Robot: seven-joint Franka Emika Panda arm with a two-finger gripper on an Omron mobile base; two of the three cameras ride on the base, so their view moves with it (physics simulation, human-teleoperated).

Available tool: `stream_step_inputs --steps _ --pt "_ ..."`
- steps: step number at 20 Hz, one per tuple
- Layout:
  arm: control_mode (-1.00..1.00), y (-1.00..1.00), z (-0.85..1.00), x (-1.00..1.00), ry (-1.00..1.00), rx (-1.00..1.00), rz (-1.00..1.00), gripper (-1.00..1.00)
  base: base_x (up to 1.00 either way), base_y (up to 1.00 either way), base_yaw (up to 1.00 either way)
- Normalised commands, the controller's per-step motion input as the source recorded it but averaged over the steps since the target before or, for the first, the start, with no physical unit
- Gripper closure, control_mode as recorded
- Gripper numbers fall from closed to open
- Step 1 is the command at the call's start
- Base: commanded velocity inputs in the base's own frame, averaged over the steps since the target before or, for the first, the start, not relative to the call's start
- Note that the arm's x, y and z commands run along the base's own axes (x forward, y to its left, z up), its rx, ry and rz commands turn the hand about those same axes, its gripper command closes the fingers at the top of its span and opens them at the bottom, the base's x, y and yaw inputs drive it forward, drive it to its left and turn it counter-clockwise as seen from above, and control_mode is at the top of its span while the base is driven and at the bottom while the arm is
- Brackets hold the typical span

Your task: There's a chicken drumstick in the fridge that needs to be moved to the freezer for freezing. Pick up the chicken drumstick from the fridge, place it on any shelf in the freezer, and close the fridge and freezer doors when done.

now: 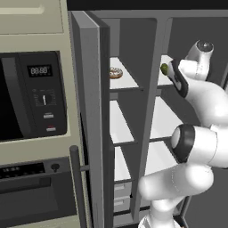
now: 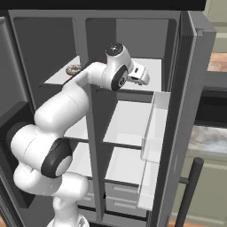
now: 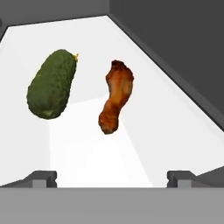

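- I see the tall grey fridge [image 2: 133, 40] standing with both doors swung wide, matte grey walls and flat white shelves inside; beside it on the freezer [image 1: 116, 133] side sits a cream cabinet with a black oven [image 1: 31, 95]
- On the fridge's top shelf [image 3: 144, 131] lies a bumpy dark-green oval fruit [image 3: 50, 83], just beside the drumstick
- The chicken drumstick [image 3: 116, 96] rests on that same shelf, glossy orange-brown, knobbly, broad at the far end and narrowing toward my camera
- My gripper [image 3: 113, 177] hovers short of it, fingers spread wide, touching nothing
- A frosted donut [image 1: 116, 73] sits on the freezer's top shelf
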Motion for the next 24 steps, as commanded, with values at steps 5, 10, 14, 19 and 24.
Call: stream_step_inputs --steps 5,10,14,19,24 --pt "-1.0 -0.1 -0.22 0.38 0.0 0.0 0.07 -1.0 0.0 0.0 0.0" --pt "-1.0 -0.18 -0.06 0.42 0.0 0.0 0.04 -1.0 0.0 0.0 0.0" --pt "-1.0 -0.15 -0.09 0.38 0.0 0.0 0.03 -1.0 0.0 0.0 0.0" --pt "-1.0 -0.03 -0.13 0.4 0.0 0.0 0.0 -1.0 0.0 0.0 0.0" --pt "-1.0 0.0 -0.12 0.47 0.0 0.03 0.0 -1.0 0.0 0.0 0.0"
